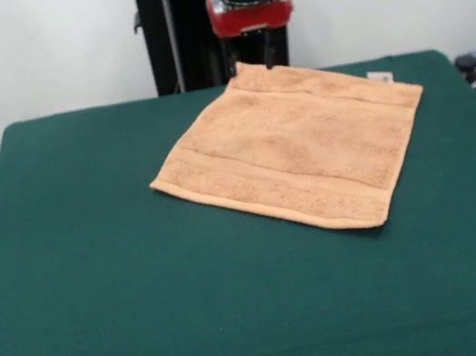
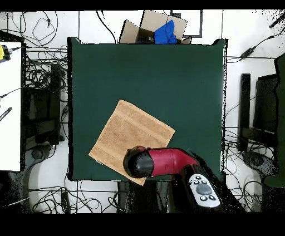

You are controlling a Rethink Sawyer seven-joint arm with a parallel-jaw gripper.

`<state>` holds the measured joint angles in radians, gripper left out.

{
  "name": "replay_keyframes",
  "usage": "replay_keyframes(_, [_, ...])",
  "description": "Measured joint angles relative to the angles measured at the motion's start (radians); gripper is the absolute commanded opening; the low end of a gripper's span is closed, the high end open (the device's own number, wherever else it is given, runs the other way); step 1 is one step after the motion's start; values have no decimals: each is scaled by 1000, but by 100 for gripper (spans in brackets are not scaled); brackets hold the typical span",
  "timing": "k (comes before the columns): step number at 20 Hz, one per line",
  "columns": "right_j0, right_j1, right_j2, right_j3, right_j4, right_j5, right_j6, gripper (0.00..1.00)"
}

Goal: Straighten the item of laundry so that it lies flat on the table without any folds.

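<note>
tan towel (image 1: 293,152) lay flat and turned diamond-wise on the green bench (image 1: 103,303), toward my base side. my jaws (image 1: 260,62) hung right over its nearest corner; whether they pinched it i could not tell.

An open cardboard box (image 2: 146,26) sits on the floor at the top centre of the overhead view, with a blue cloth (image 2: 165,33) bunched inside it. Black cables (image 2: 42,72) tangle across the white floor along the left side and along the bottom edge. A white desk (image 2: 10,106) fills the left edge. Dark equipment (image 2: 261,114) stands at the right edge.
</note>
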<state>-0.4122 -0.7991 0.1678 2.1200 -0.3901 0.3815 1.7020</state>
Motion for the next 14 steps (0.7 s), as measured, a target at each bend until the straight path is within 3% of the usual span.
replay_keyframes(7, [-55,-79,3,0,1,0,0,100])
replay_keyframes(14, [-84,-100,3,1,1,0,0,100])
